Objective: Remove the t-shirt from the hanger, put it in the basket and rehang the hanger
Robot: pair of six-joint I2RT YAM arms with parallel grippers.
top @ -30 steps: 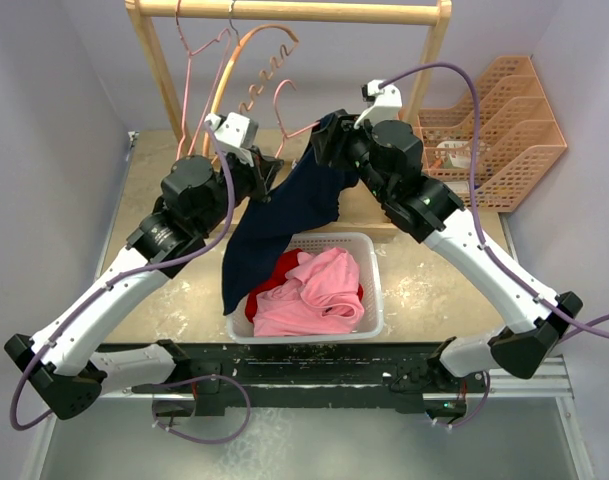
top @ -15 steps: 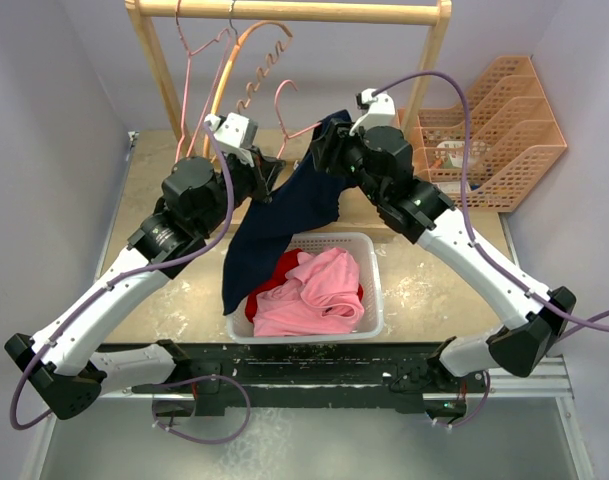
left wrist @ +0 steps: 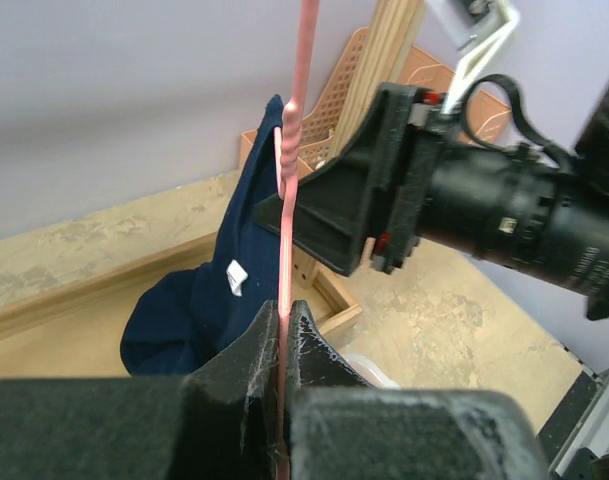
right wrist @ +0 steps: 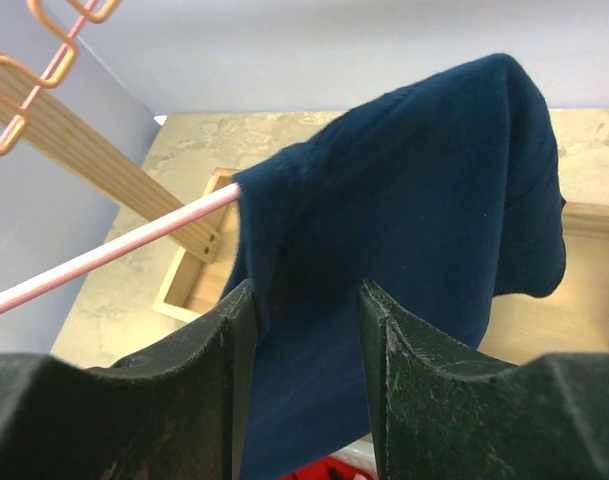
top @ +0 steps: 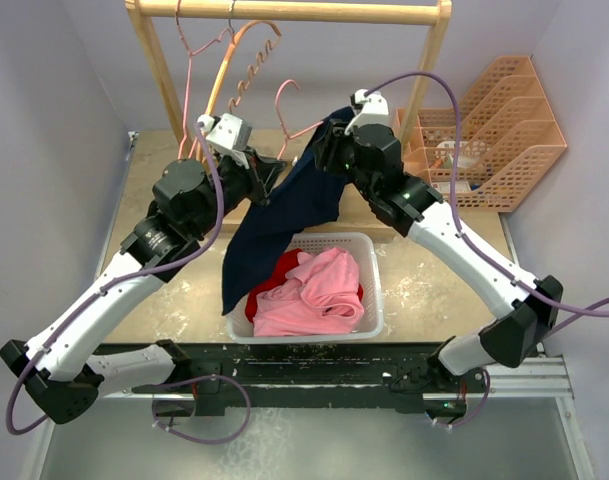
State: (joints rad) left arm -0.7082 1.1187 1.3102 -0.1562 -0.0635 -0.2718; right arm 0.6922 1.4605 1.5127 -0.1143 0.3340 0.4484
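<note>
A navy t-shirt hangs from a pink wire hanger held in the air over the basket; its hem trails to the basket's left rim. My left gripper is shut on the hanger's wire, below its twisted neck, in the left wrist view. The shirt with a white label hangs behind the wire. My right gripper is at the shirt's top right shoulder. In the right wrist view its fingers stand apart on either side of the navy cloth; the hanger arm sticks out left.
A white basket with pink and red clothes sits under the shirt. A wooden rack at the back holds other pink and orange hangers. Orange stacked trays stand at the back right.
The left gripper has risen slightly and the right one has come down; both have shifted a little, carrying the hanger and the shirt's top with them. The right arm moved the most, down and to the left.
</note>
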